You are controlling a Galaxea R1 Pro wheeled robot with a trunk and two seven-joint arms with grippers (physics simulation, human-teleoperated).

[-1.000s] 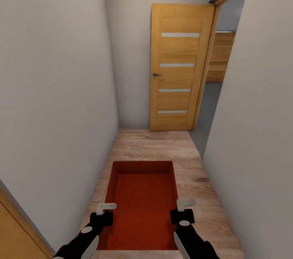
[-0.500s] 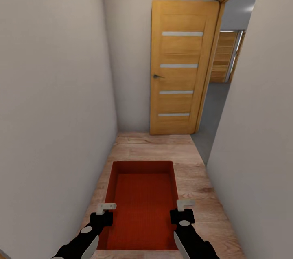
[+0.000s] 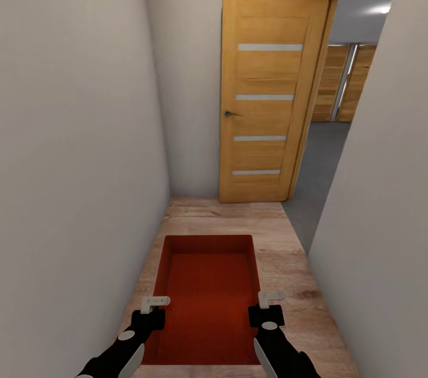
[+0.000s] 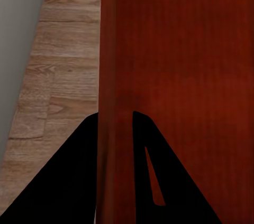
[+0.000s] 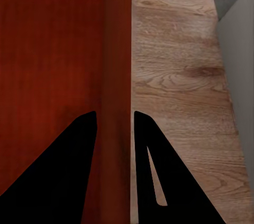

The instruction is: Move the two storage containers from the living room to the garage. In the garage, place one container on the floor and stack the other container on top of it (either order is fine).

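An orange-red, lidless rectangular plastic storage container with low walls and a finely ribbed bottom sits level at 6 o'clock in the head view, long axis pointing toward 12, held above light wood-plank flooring, each long wall clamped.

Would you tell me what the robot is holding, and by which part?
One storage container: left gripper clamps its left side wall, right gripper its right side wall.

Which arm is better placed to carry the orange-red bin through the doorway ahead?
Neither alone: the left gripper clamps one side wall of the orange-red lidless bin, the right gripper the opposite wall; both must carry on together.
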